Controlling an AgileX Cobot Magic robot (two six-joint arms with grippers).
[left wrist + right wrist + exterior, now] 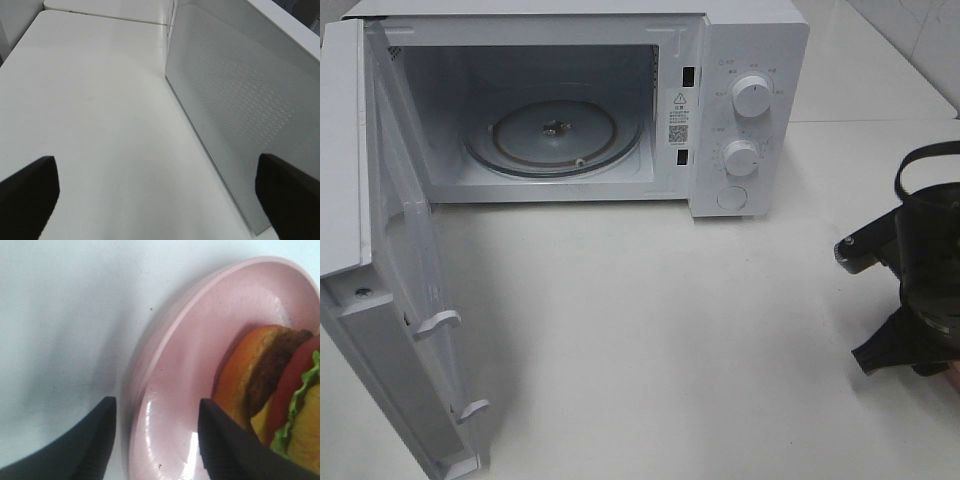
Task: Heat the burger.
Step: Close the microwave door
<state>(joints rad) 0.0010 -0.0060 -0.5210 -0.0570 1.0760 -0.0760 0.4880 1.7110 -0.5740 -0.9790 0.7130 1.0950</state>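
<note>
In the right wrist view the burger [270, 385] lies tipped on its side on a round pink plate [190, 355], showing an orange-brown bun, dark patty, red tomato, green lettuce and yellow cheese. My right gripper [157, 440] is open and straddles the plate's rim, one finger outside on the table and the other over the plate's inside, close to the burger. In the high view only the black right arm [920, 270] shows at the right edge, hiding the burger. My left gripper [157, 167] is wide open over bare table, with nothing between its fingers.
A white microwave [750, 60] stands at the back with its door [390, 300] swung wide open to the left. A bare glass turntable [555, 135] sits inside. The perforated door panel [240, 115] is close beside my left gripper.
</note>
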